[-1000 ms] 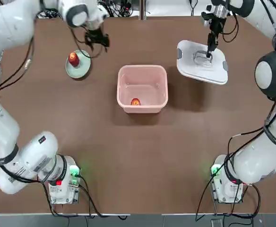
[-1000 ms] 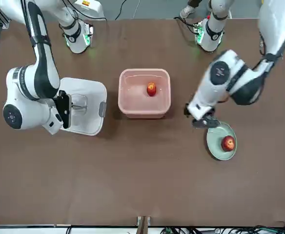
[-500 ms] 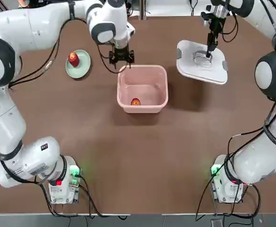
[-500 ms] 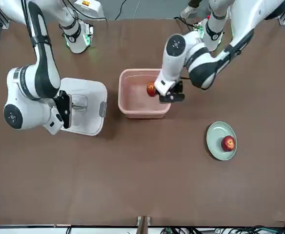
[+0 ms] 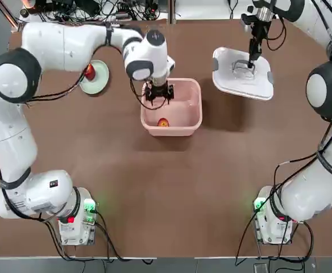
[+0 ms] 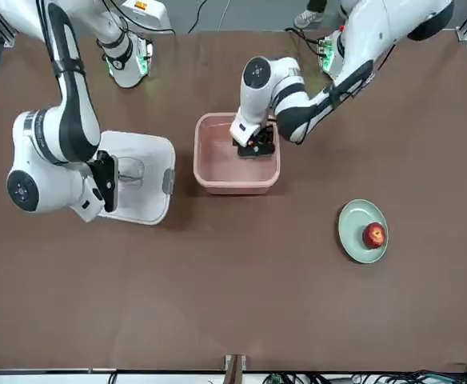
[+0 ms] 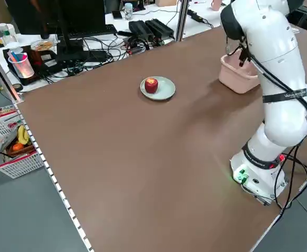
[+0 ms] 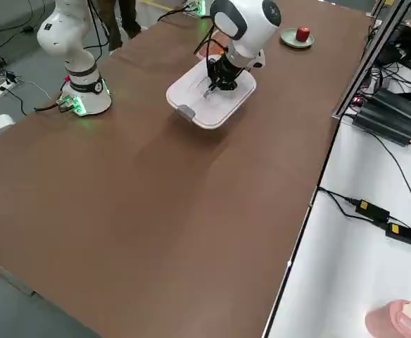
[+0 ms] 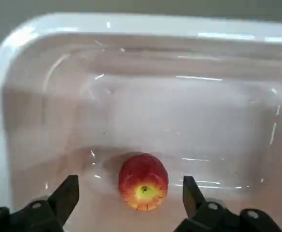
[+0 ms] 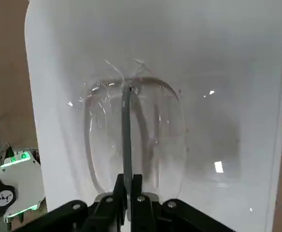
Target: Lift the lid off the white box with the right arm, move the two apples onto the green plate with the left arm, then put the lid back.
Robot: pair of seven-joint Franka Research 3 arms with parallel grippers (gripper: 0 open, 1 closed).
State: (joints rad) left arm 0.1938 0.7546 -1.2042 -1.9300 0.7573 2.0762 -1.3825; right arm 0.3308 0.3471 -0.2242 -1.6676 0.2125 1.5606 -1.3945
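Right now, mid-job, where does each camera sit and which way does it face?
Top: overhead, bases at bottom; left claw in the box.
Front: across the table, arms mirrored; plate with apple.
Left side: raised, looks across plate to box.
Right side: raised, looks at right claw on the lid.
Left wrist: into box, open claw above second apple.
Right wrist: shut claw on lid handle.
Top and front share box, lid, plate.
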